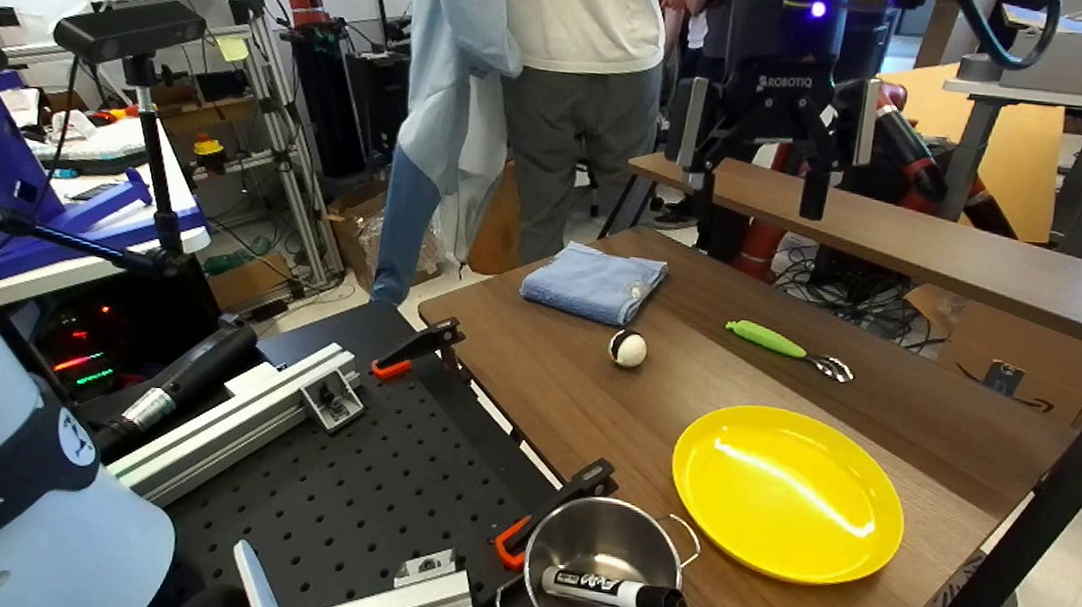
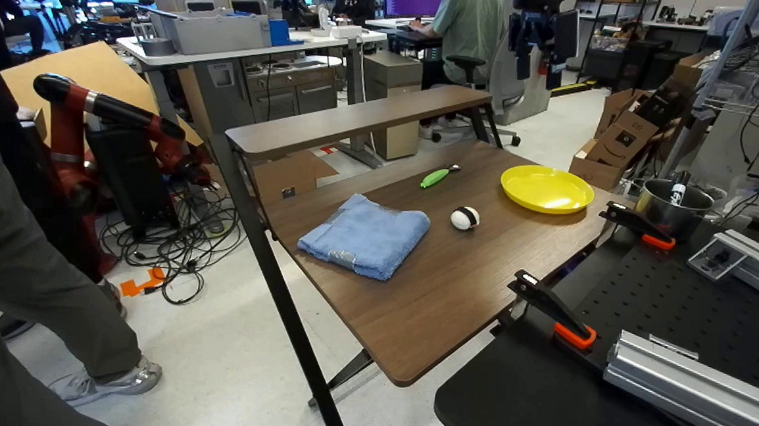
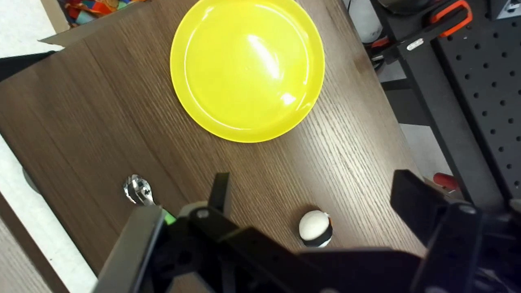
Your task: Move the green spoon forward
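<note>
The green spoon has a lime-green handle and a shiny metal head. It lies on the brown table [image 1: 536, 353] near the raised shelf in both exterior views [image 1: 767, 338] [image 2: 436, 177]. In the wrist view the spoon [image 3: 138, 190] is at lower left; its head shows and most of its handle is hidden behind the gripper's left finger. My gripper [image 1: 760, 196] is open and empty, high above the table. It also shows at the top of an exterior view [image 2: 538, 72] and at the bottom of the wrist view [image 3: 313, 189], apart from the spoon.
A yellow plate [image 1: 787, 495], a white ball with a black band [image 1: 628, 349] and a folded blue towel [image 1: 593, 284] lie on the table. A raised wooden shelf [image 1: 909, 247] runs along one long edge. Clamps and a metal pot [image 1: 568, 528] holding a marker stand along the opposite edge.
</note>
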Available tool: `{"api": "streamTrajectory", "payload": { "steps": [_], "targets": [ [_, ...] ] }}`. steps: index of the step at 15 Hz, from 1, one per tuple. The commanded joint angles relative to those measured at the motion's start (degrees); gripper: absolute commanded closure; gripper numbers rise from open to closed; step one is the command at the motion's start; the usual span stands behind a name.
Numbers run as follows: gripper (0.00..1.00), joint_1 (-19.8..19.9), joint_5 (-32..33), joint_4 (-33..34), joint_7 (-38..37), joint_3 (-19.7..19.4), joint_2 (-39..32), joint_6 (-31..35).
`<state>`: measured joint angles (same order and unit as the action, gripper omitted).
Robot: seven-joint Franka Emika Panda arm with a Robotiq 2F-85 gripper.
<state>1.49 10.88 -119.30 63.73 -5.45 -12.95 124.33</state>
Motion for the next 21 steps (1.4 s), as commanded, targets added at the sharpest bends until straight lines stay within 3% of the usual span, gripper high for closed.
{"api": "streamTrajectory", "payload": {
  "steps": [1, 7, 8, 21],
  "targets": [
    [0.0, 2.3, -1.9, 4.8, 2.2, 2.4, -5.1, -1.6],
    [0.0, 2.8, -3.0, 10.4, -3.8, 3.3, -12.3, -2.2],
    [0.0, 2.8, -1.3, 7.8, -2.4, 3.4, -10.7, -0.4],
    [0.0, 2.8, -1.4, 9.4, -4.1, 3.5, -11.8, -0.9]
  ]
}}
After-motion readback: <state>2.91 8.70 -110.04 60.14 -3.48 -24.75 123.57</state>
